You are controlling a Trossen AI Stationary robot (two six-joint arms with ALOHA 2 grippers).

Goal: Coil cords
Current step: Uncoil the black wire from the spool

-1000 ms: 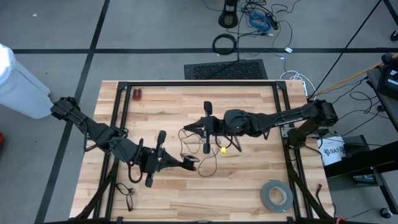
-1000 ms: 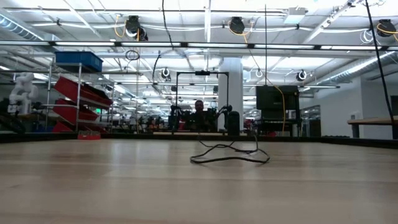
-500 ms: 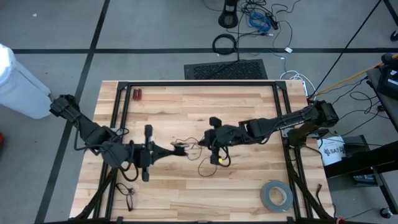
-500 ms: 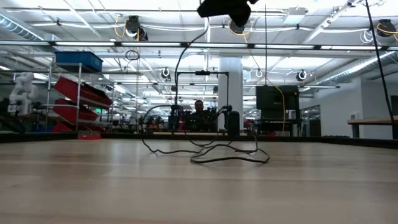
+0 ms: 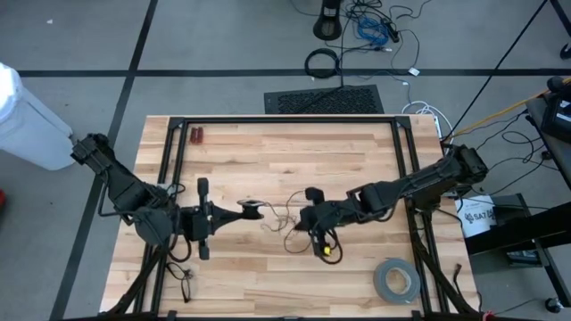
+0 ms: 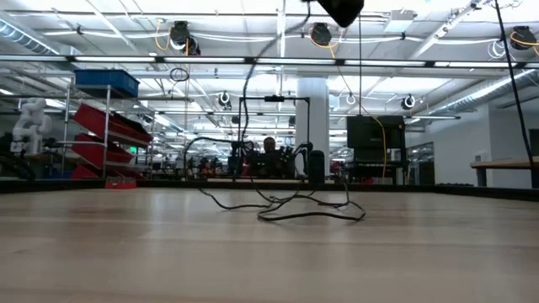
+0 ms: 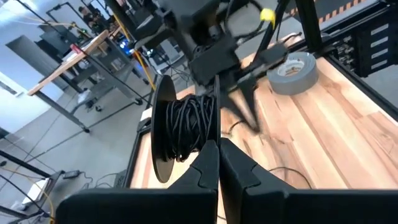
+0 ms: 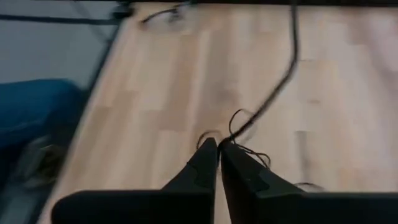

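Trailing cord (image 5: 287,223) between left jaws (image 5: 253,209) and right jaws (image 5: 297,224)

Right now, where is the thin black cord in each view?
High view: cord in loose strands at the table's centre.
Low view: loose loops on the tabletop, mid-picture.
Left wrist view: wound on a black spool, picture centre.
Right wrist view: one strand crossing the wood from the top edge to centre.
Shared landmark: the wooden table.

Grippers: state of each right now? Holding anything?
Left gripper: shut on the cord, wound in a small black bundle.
Right gripper: fingers together, pinching a loose strand of the cord.
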